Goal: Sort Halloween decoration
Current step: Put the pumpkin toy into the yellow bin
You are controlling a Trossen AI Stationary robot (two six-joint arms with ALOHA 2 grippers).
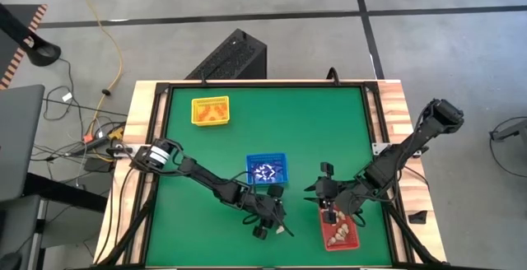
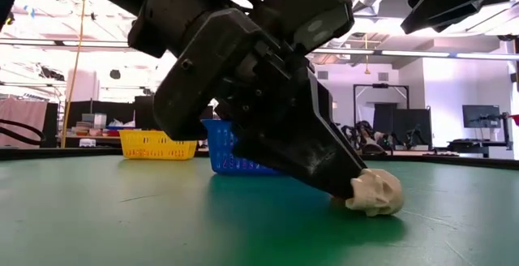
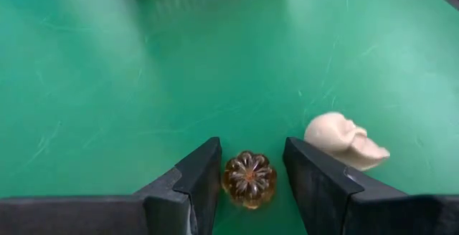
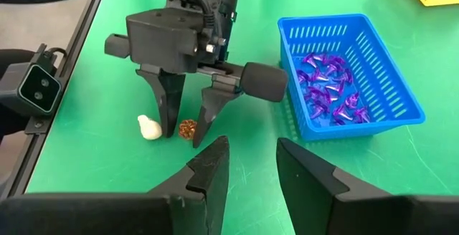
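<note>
The left gripper (image 3: 251, 174) was lowered to the mat, jaws apart around an orange pumpkin trinket (image 3: 249, 179), not yet clamped. A cream skull (image 3: 344, 141) lay just beside. The right gripper (image 4: 252, 165) was held open, empty, near the red tray (image 1: 344, 235).

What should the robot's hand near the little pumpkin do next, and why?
Probably close. The left gripper is down on the table with its fingers open on either side of the orange pumpkin, not squeezing it yet. The cream skull lies just beside one finger, so closing straight should grab only the pumpkin.
</note>
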